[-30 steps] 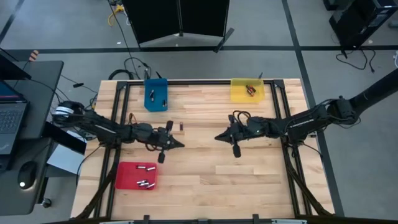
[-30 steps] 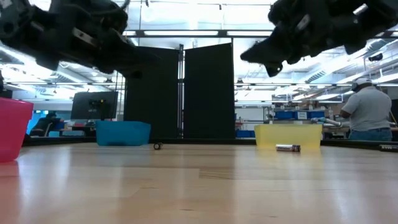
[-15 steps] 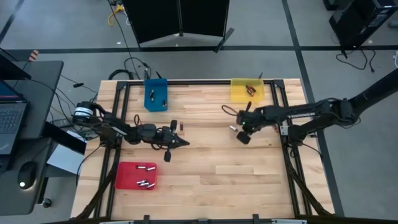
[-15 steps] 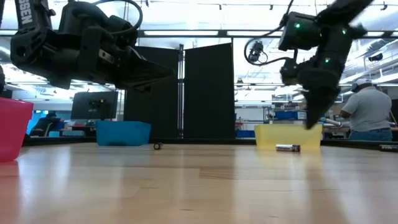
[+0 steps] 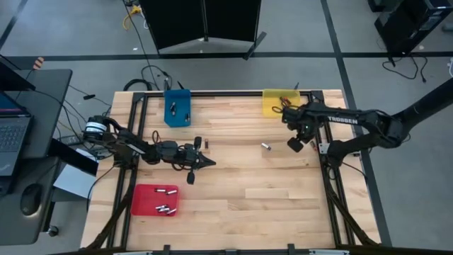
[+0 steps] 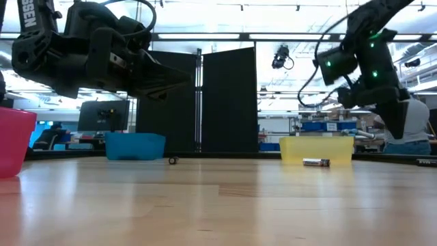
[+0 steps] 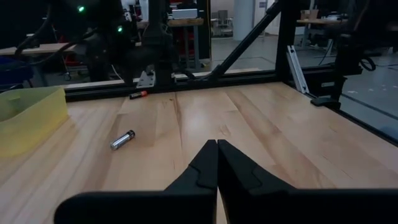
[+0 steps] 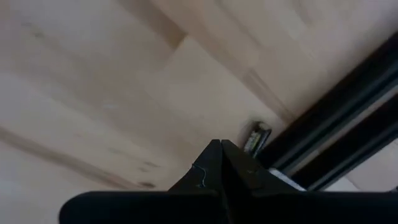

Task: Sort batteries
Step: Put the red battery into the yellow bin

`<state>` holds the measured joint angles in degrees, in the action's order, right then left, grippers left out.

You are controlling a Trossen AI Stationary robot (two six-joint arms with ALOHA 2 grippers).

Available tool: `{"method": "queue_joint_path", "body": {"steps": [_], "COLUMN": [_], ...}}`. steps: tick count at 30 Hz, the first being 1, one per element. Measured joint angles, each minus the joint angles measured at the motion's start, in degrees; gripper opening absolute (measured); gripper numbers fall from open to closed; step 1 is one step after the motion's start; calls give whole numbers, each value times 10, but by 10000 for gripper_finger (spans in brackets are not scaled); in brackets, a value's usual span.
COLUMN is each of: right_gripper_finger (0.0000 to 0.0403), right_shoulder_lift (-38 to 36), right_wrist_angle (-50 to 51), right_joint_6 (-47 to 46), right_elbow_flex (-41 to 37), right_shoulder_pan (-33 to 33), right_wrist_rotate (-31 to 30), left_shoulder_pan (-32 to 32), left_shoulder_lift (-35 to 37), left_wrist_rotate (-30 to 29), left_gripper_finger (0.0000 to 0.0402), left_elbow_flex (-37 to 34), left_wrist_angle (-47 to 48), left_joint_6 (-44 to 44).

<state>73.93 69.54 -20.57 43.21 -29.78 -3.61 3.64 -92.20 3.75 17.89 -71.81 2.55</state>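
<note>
My left gripper (image 5: 210,162) hovers shut above the table's middle, left of centre, its fingers (image 7: 216,149) pointing toward the right edge. My right gripper (image 5: 313,142) is shut too and points down near the right rail, just in front of the yellow tray (image 5: 280,103). A silvery battery (image 5: 267,147) lies on its side on the wood between the two grippers (image 7: 122,139). A red-ended battery (image 7: 138,94) lies against the right rail, close to the right fingertips (image 8: 256,138). A small dark battery (image 5: 207,145) lies beyond the left gripper. More batteries lie in the three trays.
The blue tray (image 5: 178,108) stands at the far left, and the red tray (image 5: 145,200) sits at the near left. Black frame rails (image 5: 324,152) run along the table's sides. A person (image 6: 410,123) stands in the room beyond the right side.
My right gripper has swung from the table's middle toward the right edge and the yellow tray, turning as it went, and has stayed shut. That uncovered the silvery battery in the high view; it has not moved. My left gripper has shifted slightly toward the right.
</note>
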Motion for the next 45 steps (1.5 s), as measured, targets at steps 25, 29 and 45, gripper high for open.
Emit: {"method": "queue_joint_path", "body": {"steps": [25, 29, 45], "right_gripper_finger": [152, 152, 134], "right_shoulder_lift": [54, 101, 196], "right_wrist_angle": [-30, -30, -31], "right_joint_6": [85, 86, 88], "right_elbow_flex": [-32, -32, -32], "right_shoulder_pan": [-124, -129, -146], "right_wrist_rotate": [-28, -28, -24], "left_shoulder_pan": [0, 0, 0], "left_shoulder_lift": [0, 0, 0], "left_wrist_rotate": [-2, -2, -2], "left_gripper_finger": [12, 12, 12], "left_elbow_flex": [0, 0, 0], "left_wrist_angle": [4, 5, 5], "left_joint_6": [0, 0, 0]}}
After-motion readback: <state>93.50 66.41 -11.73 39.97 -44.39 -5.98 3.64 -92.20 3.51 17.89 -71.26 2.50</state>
